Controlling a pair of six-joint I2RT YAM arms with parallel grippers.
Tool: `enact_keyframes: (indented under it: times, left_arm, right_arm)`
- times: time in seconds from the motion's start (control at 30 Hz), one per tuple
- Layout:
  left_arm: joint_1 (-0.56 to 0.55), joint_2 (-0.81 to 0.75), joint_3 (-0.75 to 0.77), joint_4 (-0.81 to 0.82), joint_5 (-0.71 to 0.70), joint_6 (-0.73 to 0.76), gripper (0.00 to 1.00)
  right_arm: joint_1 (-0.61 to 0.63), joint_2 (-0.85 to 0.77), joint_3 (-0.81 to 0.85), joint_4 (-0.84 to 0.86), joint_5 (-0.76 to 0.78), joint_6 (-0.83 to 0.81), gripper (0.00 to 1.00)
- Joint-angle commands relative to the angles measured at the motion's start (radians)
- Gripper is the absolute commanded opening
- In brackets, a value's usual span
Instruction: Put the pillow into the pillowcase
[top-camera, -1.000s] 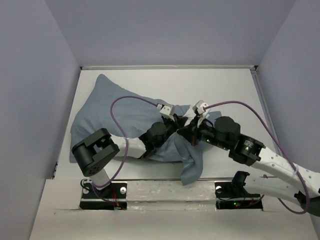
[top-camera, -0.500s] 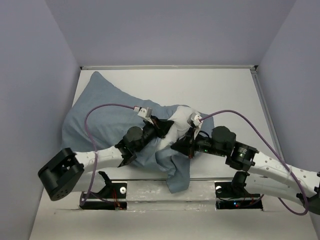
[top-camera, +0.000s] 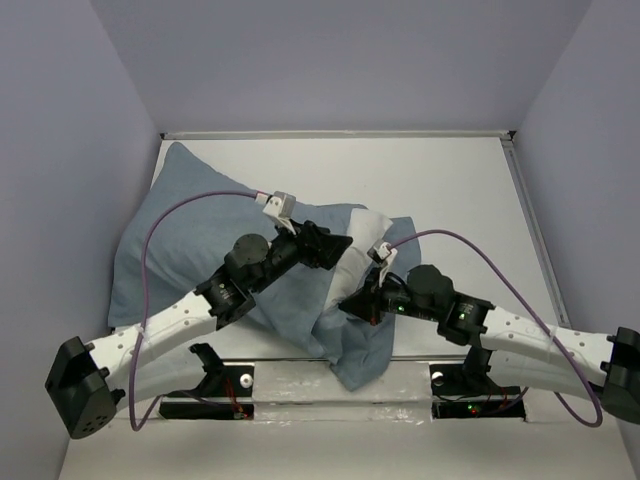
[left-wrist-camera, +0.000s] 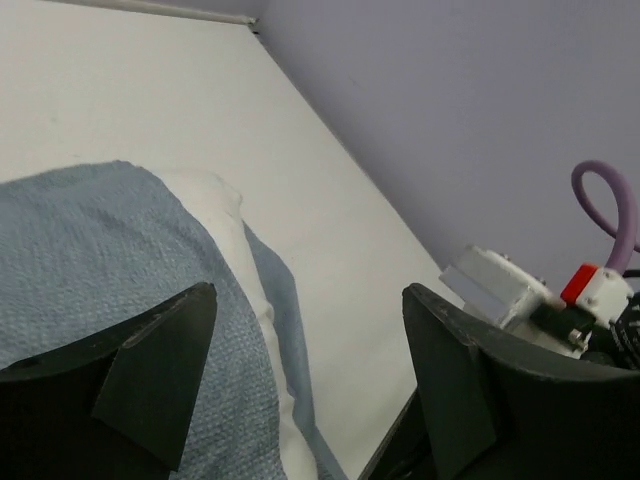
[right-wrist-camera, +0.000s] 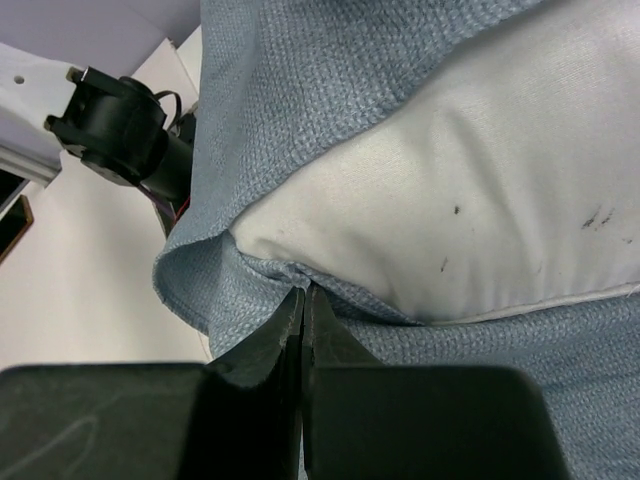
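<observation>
Left claw (top-camera: 338, 246) has just sprung apart, letting go above the pillow (top-camera: 370, 226). The pillowcase (top-camera: 190, 235) now sheathes all but the pillow's right end. Just below that bare white end, the right claw (right-wrist-camera: 303, 300) stays clamped on the pillowcase's edge. Nearly done, I'd say.

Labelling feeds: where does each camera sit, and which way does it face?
Top external: above, behind; looks down on the table; left arm and right arm show.
Left wrist: on left arm, looks past open left fingers over pillowcase and pillow.
Right wrist: on right arm, looks along shut right fingers pinching pillowcase.
Shared: all show pillow poking from pillowcase.
</observation>
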Motion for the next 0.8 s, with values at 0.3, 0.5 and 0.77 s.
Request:
enact_keyframes:
  times: [0.3, 0.5, 0.77]
  left_arm:
    - [-0.026, 0.486, 0.527, -0.53, -0.208, 0.314, 0.99]
    - [-0.043, 0.65, 0.575, -0.556, -0.151, 0.355, 0.99]
    - [-0.057, 0.6, 0.459, -0.423, -0.208, 0.337, 0.0]
  right_arm:
    - [0.028, -0.067, -0.098, 0.143, 0.076, 0.064, 0.0]
    - [0.037, -0.076, -0.108, 0.119, 0.094, 0.061, 0.0]
    - [0.037, -0.16, -0.085, 0.013, 0.162, 0.063, 0.27]
